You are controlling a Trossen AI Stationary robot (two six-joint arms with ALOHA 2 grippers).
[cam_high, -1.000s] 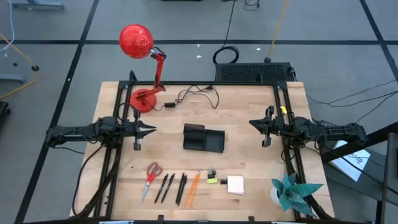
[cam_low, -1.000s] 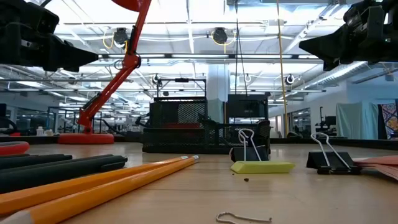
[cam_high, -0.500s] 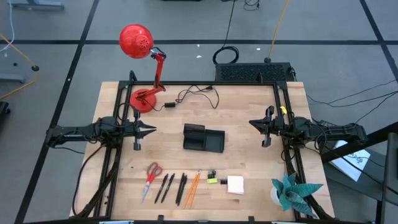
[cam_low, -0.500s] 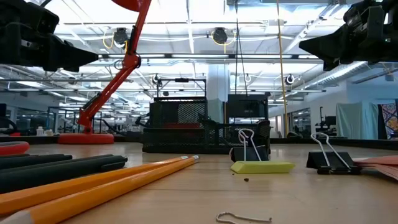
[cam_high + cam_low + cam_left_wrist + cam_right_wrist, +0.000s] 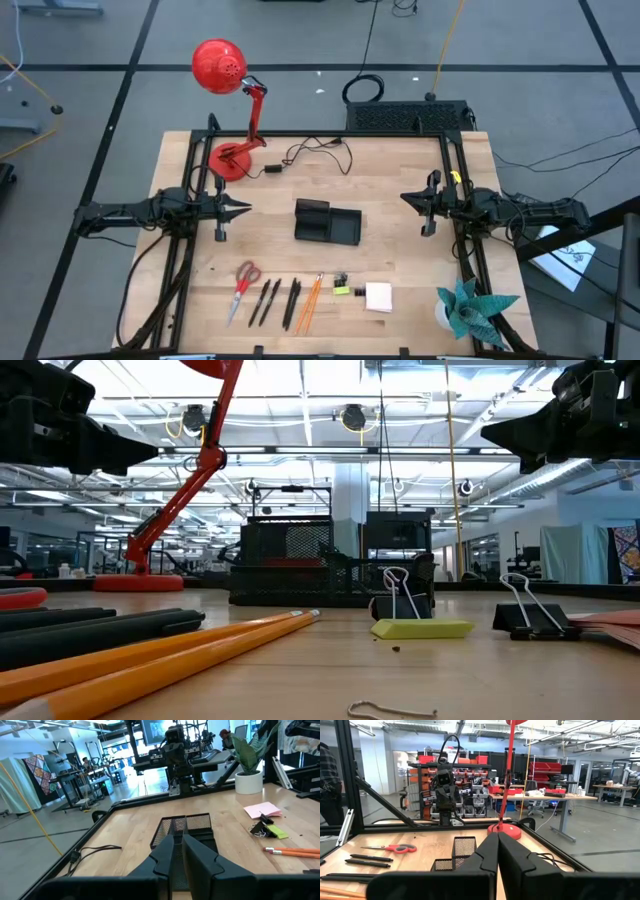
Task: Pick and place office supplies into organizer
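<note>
The black mesh organizer (image 5: pixel 327 222) stands at the table's middle; it also shows in the left wrist view (image 5: pixel 184 827) and the right wrist view (image 5: pixel 455 856). Near the front edge lie red-handled scissors (image 5: pixel 243 285), black pens (image 5: pixel 272 299), orange pencils (image 5: pixel 310 300), black binder clips (image 5: pixel 341 281), a yellow-green piece (image 5: pixel 343 291) and a pale sticky-note pad (image 5: pixel 379 296). My left gripper (image 5: pixel 246 208) hovers slightly open to the organizer's left. My right gripper (image 5: pixel 403 197) hovers shut to its right. Both are empty and above the table.
A red desk lamp (image 5: pixel 232 110) with its cable (image 5: pixel 315 152) stands at the far left. A teal paper plant (image 5: pixel 468 305) stands at the near right corner. A black box with cables (image 5: pixel 408 116) sits beyond the far edge. A bent wire clip (image 5: pixel 390 709) lies by the low camera.
</note>
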